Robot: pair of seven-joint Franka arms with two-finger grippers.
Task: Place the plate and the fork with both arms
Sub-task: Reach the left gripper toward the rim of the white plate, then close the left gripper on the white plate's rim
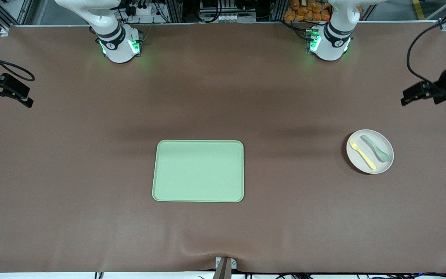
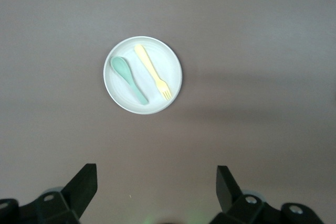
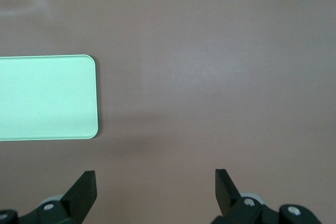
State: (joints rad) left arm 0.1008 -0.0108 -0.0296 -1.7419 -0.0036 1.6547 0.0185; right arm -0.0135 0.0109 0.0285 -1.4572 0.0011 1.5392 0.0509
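Observation:
The round pale plate (image 1: pixel 381 166) lies on the brown table toward the left arm's end. On it lie the pale yellow fork (image 1: pixel 362 155) and a grey-green spoon (image 1: pixel 376 148), side by side. The left wrist view shows the plate (image 2: pixel 168 66), fork (image 2: pixel 151 71) and spoon (image 2: pixel 128 80) from above. My left gripper (image 2: pixel 156 174) is open and empty, high over bare table beside the plate; it shows at the front view's edge (image 1: pixel 410 95). My right gripper (image 3: pixel 156 177) is open and empty, high over bare table toward the right arm's end (image 1: pixel 14 95).
A rectangular light-green tray (image 1: pixel 199 170) lies empty at the table's middle, nearer the front camera than the arm bases; its end shows in the right wrist view (image 3: pixel 47 98). Brown cloth covers the whole table.

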